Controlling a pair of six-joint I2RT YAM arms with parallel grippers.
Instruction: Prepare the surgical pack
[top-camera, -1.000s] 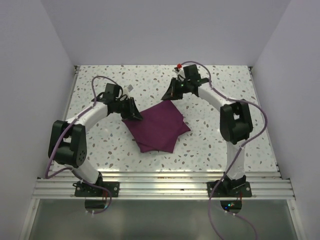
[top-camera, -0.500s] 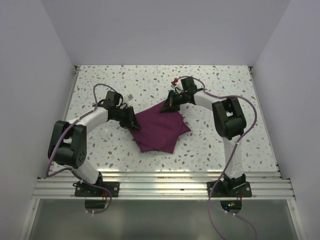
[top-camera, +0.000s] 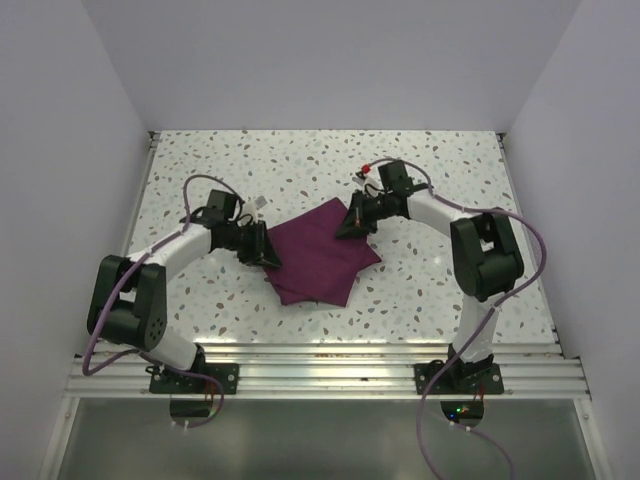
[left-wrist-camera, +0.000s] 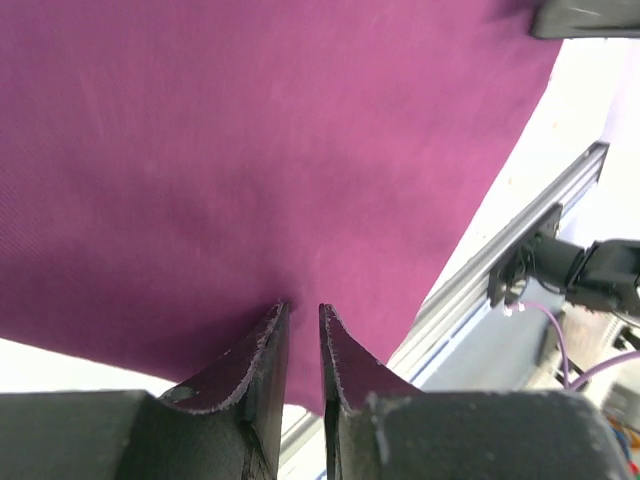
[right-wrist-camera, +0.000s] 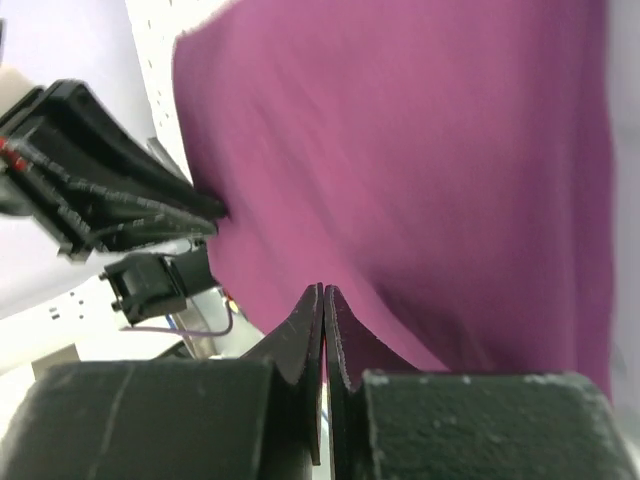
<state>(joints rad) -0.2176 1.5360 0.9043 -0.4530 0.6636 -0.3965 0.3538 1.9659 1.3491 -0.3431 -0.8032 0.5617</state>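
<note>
The dark-purple cloth (top-camera: 318, 252) lies folded and rumpled on the speckled table; it fills the left wrist view (left-wrist-camera: 250, 150) and the right wrist view (right-wrist-camera: 420, 170). My left gripper (top-camera: 263, 249) is at the cloth's left corner, jaws nearly together, holding nothing. My right gripper (top-camera: 352, 222) is low over the cloth's upper corner, jaws pressed shut with the cloth at their tips (right-wrist-camera: 323, 290). The steel tray, gauze squares, scissors and tweezers are out of view.
The speckled table (top-camera: 450, 290) is walled on three sides. An aluminium rail (top-camera: 320, 360) runs along its near edge, with both arm bases on it. The right arm's elbow (top-camera: 486, 255) stands right of the cloth.
My right gripper has moved toward me and down onto the cloth's upper corner. My left gripper has shifted slightly nearer and inward at the left corner, and that corner has drawn inward.
</note>
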